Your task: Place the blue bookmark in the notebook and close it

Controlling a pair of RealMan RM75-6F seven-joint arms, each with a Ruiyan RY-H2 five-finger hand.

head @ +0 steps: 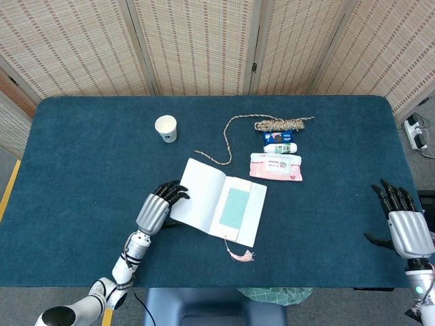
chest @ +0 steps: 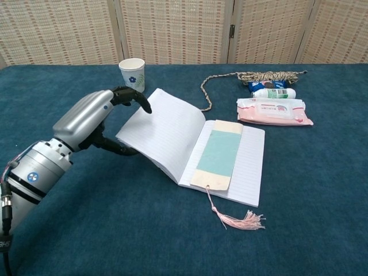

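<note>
Chest view shows my left hand (chest: pixel 95 118) holding the left half of the notebook (chest: pixel 172 135) lifted off the counter (chest: pixel 322 190), fingers over the top edge and thumb beneath. The blue bookmark (chest: pixel 219 155) lies on the flat right page, its pink tassel (chest: pixel 238 219) on the cloth. Only the head view shows my right hand (head: pixel 402 224), spread and holding nothing, well apart at the counter's edge.

On the worktop (head: pixel 81 156) I count 1 notebook (head: pixel 204 200), 1 bookmark (head: pixel 235 209), 1 paper cup (head: pixel 166 128), 1 rope (head: pixel 272 125), 1 pack of wipes (head: pixel 275 166), 1 small bottle (head: pixel 280 147) and 1 blue packet (head: pixel 277 136). 2 robot hands: left (head: pixel 158 206), right (head: pixel 404 227).
</note>
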